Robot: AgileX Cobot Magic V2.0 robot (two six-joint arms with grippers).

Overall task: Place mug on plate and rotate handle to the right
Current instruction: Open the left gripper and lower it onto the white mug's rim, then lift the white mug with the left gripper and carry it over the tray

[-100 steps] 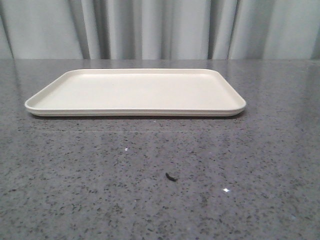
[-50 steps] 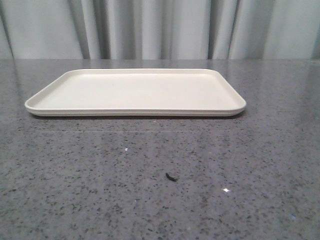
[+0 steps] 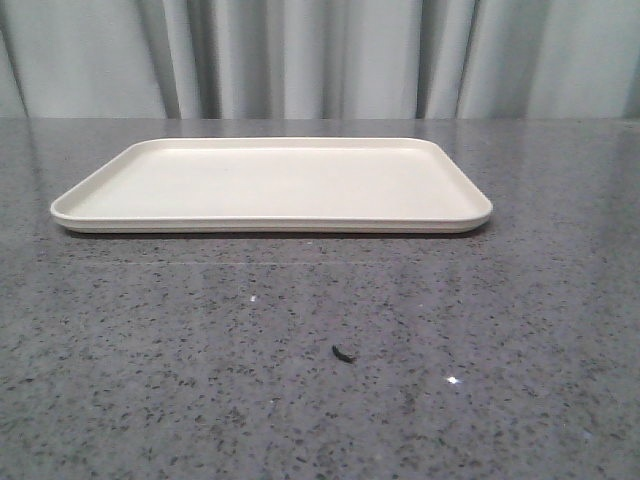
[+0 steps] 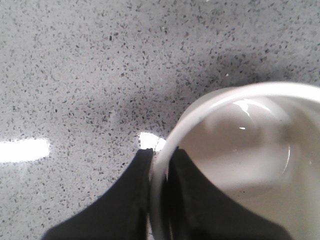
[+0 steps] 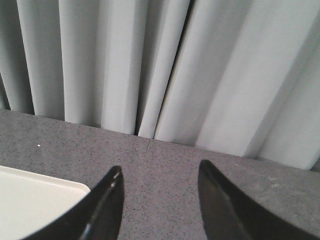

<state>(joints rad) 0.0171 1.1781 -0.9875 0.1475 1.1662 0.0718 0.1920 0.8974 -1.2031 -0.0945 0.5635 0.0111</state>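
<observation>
The plate lies flat on the grey tabletop with nothing on it. The left gripper pinches the wall of the mug — one finger inside, one outside. It looks lifted, though that is hard to tell. The right gripper is spread wide (holding nothing) near the plate's corner — curtains behind.

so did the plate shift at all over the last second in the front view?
No. The plate sits in the same spot relative to the dark speck on the table.
</observation>
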